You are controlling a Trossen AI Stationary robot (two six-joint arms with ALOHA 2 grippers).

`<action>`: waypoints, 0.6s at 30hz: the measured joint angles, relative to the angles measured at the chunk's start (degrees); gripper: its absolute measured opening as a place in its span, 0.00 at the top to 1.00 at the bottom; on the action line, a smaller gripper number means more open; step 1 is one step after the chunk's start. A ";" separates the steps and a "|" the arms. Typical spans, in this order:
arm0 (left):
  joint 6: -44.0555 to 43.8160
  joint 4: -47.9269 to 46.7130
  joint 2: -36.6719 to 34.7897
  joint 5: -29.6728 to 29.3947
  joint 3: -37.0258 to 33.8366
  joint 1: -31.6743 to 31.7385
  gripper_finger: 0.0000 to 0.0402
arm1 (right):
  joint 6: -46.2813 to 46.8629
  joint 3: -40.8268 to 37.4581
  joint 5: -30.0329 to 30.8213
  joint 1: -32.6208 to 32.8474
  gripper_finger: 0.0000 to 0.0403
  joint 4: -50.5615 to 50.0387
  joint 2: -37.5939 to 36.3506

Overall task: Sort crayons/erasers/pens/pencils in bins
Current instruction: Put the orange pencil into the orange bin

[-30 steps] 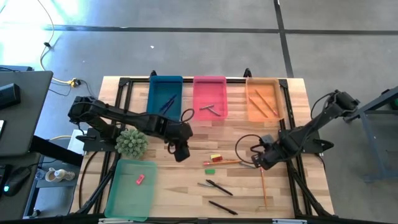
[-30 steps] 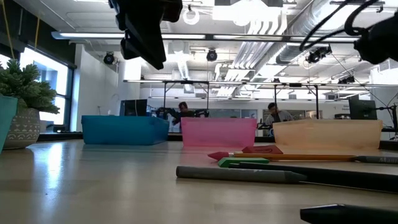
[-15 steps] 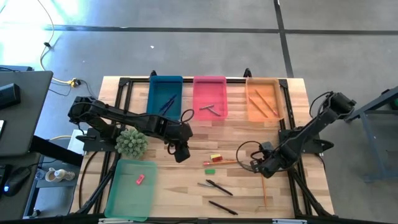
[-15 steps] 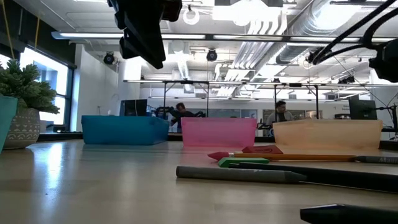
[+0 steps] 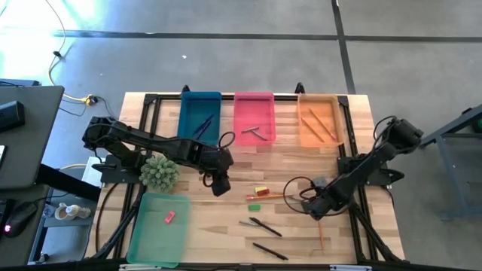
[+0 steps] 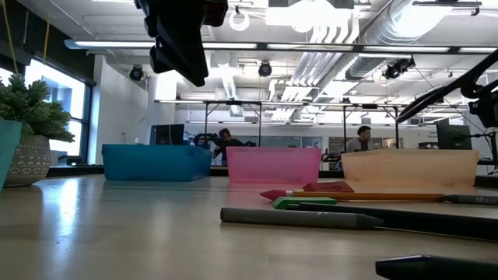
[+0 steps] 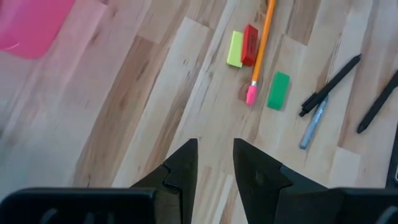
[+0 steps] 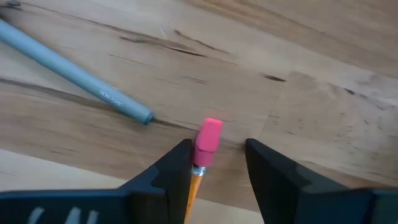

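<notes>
Item: right gripper [image 8: 214, 163] — low over the table's right-front part, jaws open and straddling the eraser end of a pencil [image 8: 205, 152]; in the wrist view the pink tip sits between the 2 fingers, nearer one of them, with no grip made yet. In the high view this pencil [image 5: 319, 230] lies lengthwise toward the table's front edge.

Item: left gripper [image 7: 211, 163] — hangs above mid-table, jaws part open, empty. Below it: a yellow eraser [image 7: 235, 49] touching a red block [image 7: 250, 44], a green eraser [image 7: 278, 91], a second pencil [image 7: 261, 51].

Item: bins — blue bin [image 5: 199, 113], pink bin [image 5: 254, 117], orange bin [image 5: 318, 119] along the far edge; green bin [image 5: 160, 228] near left, holding 1 pink eraser [image 5: 169, 217].

Risks, judged:
1. The off-centre pencil may roll or pivot as the jaws close, and slip out.
2. A grip at the very end leaves the long shaft hanging; it may droop or swing in the lift.
3. A grey pen [image 8: 74, 73] lies near; a sideways nudge could push it.

Change since 1 second ago: the right gripper has moved toward the front edge and come down over the pencil, leaving the low view. The left gripper has stayed put. Nothing on the table has shifted.
</notes>
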 joint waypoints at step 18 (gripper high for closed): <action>0.42 -0.43 0.00 -0.13 0.02 0.02 0.78 | -5.25 -0.16 -0.43 0.00 0.98 -0.42 -0.84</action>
